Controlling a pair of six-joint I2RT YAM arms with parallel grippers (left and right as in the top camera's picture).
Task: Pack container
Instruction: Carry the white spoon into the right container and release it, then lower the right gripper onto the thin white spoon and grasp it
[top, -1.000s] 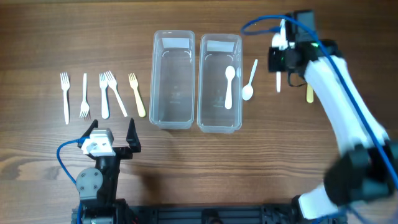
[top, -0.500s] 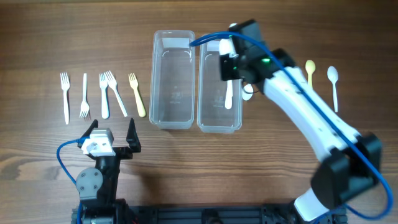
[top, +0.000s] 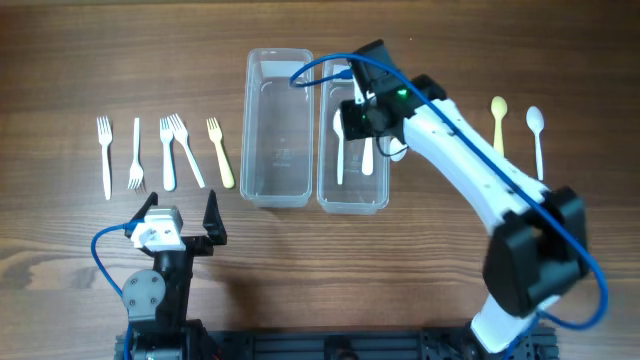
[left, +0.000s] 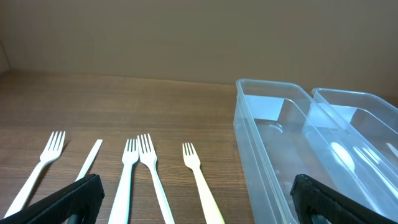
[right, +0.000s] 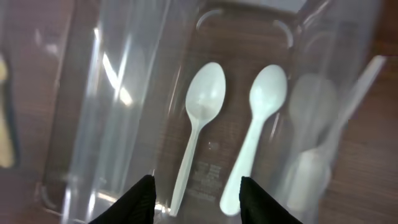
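Note:
Two clear containers stand side by side, the left one (top: 279, 195) empty and the right one (top: 352, 203) holding two white spoons (top: 340, 150) (top: 368, 152). My right gripper (top: 352, 118) hovers over the right container, open and empty. In the right wrist view its fingers (right: 199, 199) straddle the handle end of the left spoon (right: 200, 118), with the other spoon (right: 258, 124) beside it. A third white spoon (right: 317, 155) lies outside the container's right wall. My left gripper (top: 182, 215) is open and empty near the front edge, below several forks (top: 170, 150).
A yellow spoon (top: 498, 120) and a white spoon (top: 537, 130) lie at the far right. The forks (left: 143, 174) lie in a row left of the containers (left: 261, 143), the rightmost one yellowish (top: 220, 155).
My right arm has swung from the far right to above the right container, carrying a white spoon. That spoon now lies in the container and the gripper is open. The left arm has not moved.

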